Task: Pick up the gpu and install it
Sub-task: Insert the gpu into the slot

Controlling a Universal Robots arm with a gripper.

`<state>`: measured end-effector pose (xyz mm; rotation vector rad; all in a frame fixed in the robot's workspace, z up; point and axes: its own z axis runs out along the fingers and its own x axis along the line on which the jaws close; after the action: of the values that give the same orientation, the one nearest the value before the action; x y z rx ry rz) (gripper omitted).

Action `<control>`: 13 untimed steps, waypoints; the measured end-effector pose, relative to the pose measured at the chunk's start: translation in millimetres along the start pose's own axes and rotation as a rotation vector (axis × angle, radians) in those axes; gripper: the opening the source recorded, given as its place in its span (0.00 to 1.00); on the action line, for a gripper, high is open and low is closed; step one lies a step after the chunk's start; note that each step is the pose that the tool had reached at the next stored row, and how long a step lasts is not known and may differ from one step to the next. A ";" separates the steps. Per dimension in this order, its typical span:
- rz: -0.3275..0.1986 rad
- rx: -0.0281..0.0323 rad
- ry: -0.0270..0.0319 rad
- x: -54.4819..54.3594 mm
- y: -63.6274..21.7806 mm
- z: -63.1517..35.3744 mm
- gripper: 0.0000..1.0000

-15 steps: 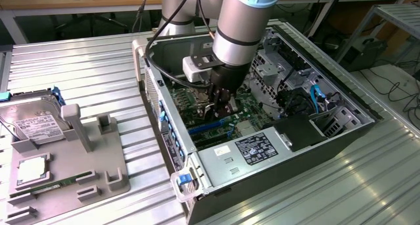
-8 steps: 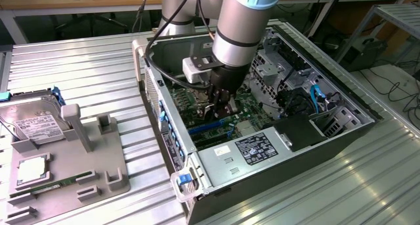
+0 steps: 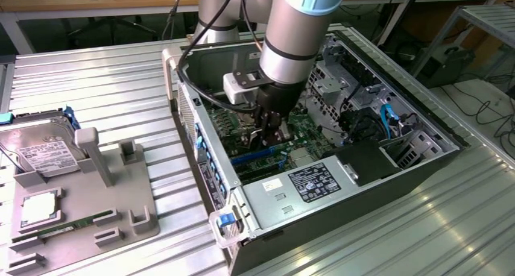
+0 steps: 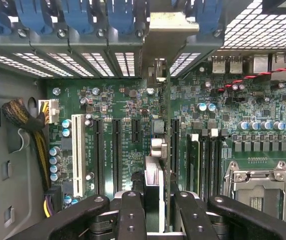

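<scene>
Surface: ribbed metal surface [image 3: 113, 83] is carrying an open computer case [image 3: 418, 167] and, toward the exterior view's left, a grey parts tray [image 3: 88, 210].
Arm: is reaching down into the open case, over the motherboard [image 3: 302, 134].
Claw: claw [image 4: 153, 197] is gripping the gpu [image 4: 166, 120] edge-on between its two dark fingers [image 4: 132, 215].
Gpu: is standing upright above the motherboard's expansion slots [image 4: 116, 150], its silver end bracket [image 4: 167, 22] sitting at the case's rear slot openings; whether it is fully seated cannot be told.
Tray contents: silver hard drive [image 3: 44, 152] with a white label is resting at the far end; narrow green memory stick [image 3: 76, 223] is lying near the front.
</scene>
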<state>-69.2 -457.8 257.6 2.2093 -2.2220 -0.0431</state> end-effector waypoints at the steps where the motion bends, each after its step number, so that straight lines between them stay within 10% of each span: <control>1: 0.000 0.0000 -0.0001 0.0 0.1 0.6 0.28; 13: 0.000 0.0000 -0.0014 0.1 3.0 7.4 0.28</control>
<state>-72.4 -457.8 250.2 2.2101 -2.2226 -0.0446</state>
